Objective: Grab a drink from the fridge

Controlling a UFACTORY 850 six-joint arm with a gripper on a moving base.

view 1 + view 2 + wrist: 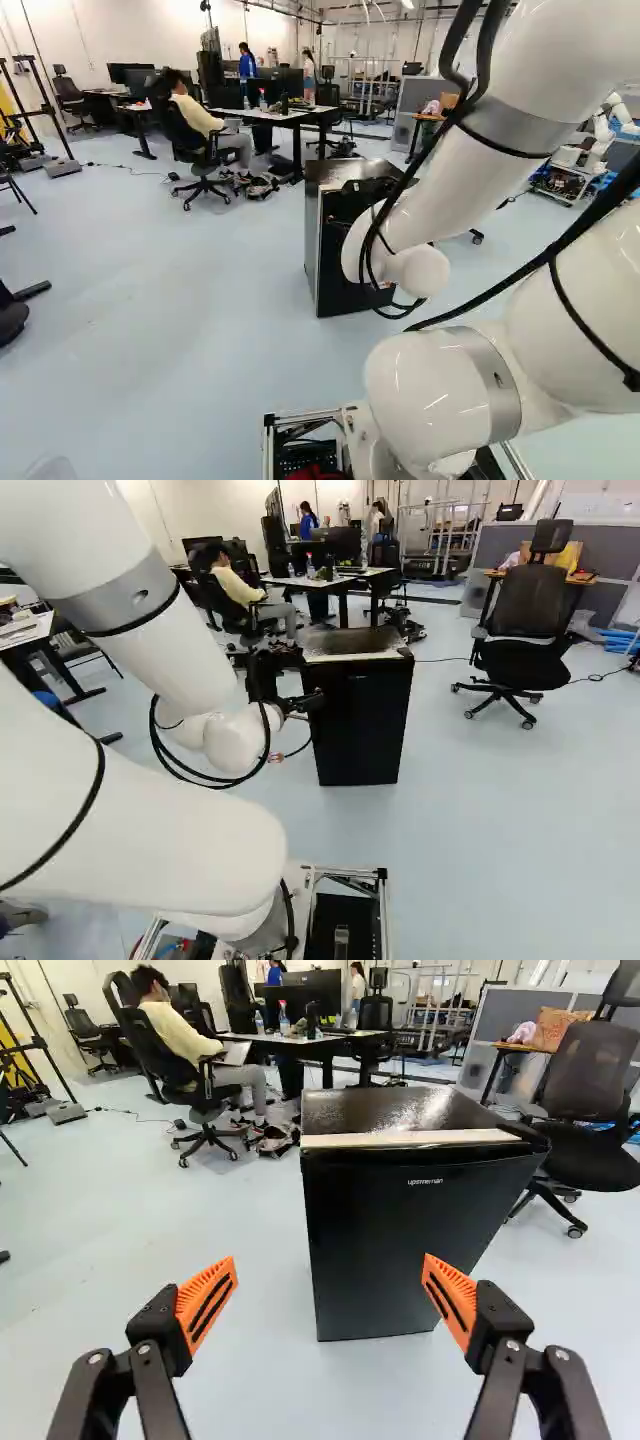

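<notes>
On floor (120, 1250), boxy black fridge (362, 720), door (385, 1250) shut, top (345, 1110) glossy.

This is a robot lab: far off are a desk (278, 116) and computer screens (335, 544); right, an office chair (525, 602) and another robot (601, 132).

Small pale lettering (425, 1182), one word, high on the black fridge (400, 1250)

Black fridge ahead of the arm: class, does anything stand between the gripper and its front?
Nothing visible stands between the open gripper and the black fridge; only floor shows before it. The fridge's door looks shut, hiding whatever is inside.
</notes>
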